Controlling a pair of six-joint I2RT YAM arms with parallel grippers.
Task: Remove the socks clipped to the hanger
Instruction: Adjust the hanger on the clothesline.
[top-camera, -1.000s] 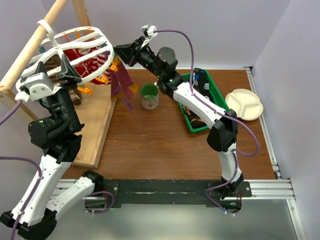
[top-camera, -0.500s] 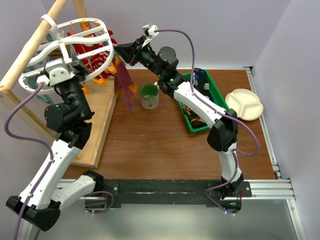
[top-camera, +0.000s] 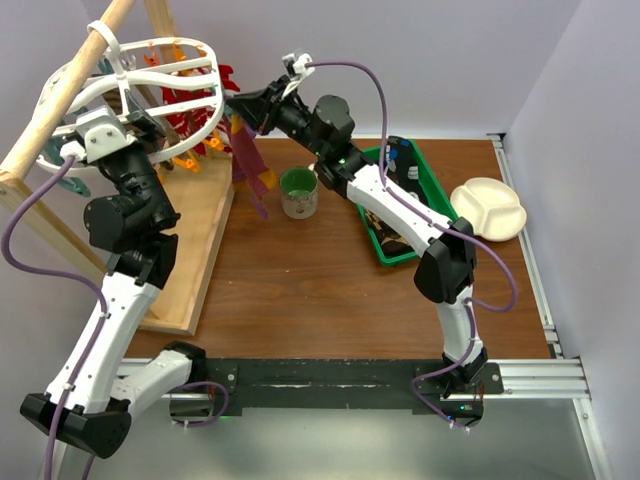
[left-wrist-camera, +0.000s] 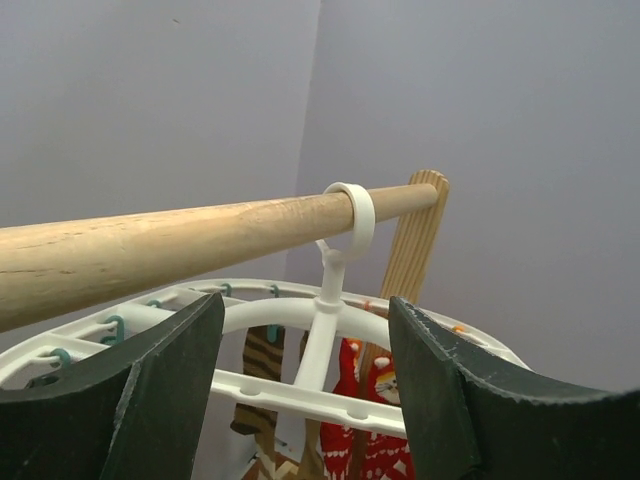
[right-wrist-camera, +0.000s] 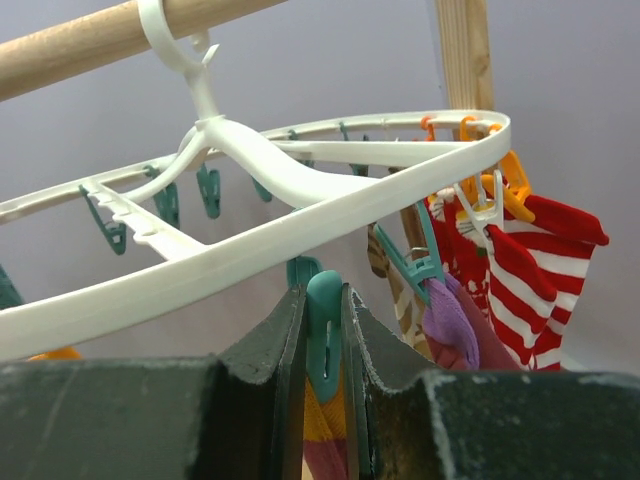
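Right gripper (right-wrist-camera: 322, 300) is pinched narrow on a teal clip (right-wrist-camera: 323, 345) that hangs under the near rim of the hanger (right-wrist-camera: 250, 240), with its 2 fingers pressed against the clip's sides. An orange and purple sock (right-wrist-camera: 318, 440) hangs below that clip between the fingers. In the top view it dangles just left of the cup (top-camera: 298, 192).

Left gripper (left-wrist-camera: 305, 310) stands wide and grips nothing. Its 2 fingers (left-wrist-camera: 150, 390) sit low at the hanger's near edge, and its camera sees the center stem between them. Whether they touch the rim I cannot tell.

More socks hang from the hanger's far side. A red-and-white striped sock (right-wrist-camera: 530, 280) is held by orange clips (right-wrist-camera: 510, 185) at the rim's end. A purple sock (right-wrist-camera: 450, 330) is just beside it on another teal clip, and a brown striped sock (left-wrist-camera: 262, 365) hangs further back.

The hanger is a white oval with inner ribs. It is tilted and sits at the top left of the top view. Its ring (left-wrist-camera: 364, 222) is looped around the pole (left-wrist-camera: 150, 245), near the upright post (left-wrist-camera: 410, 240).

A wooden board (top-camera: 190, 250) lies below the hanger on the table (top-camera: 300, 290). The green cup stands just right of the board. A green bin (top-camera: 425, 195) is further right, partly under the right arm. A white plate (top-camera: 488, 208) sits near the table's right edge.
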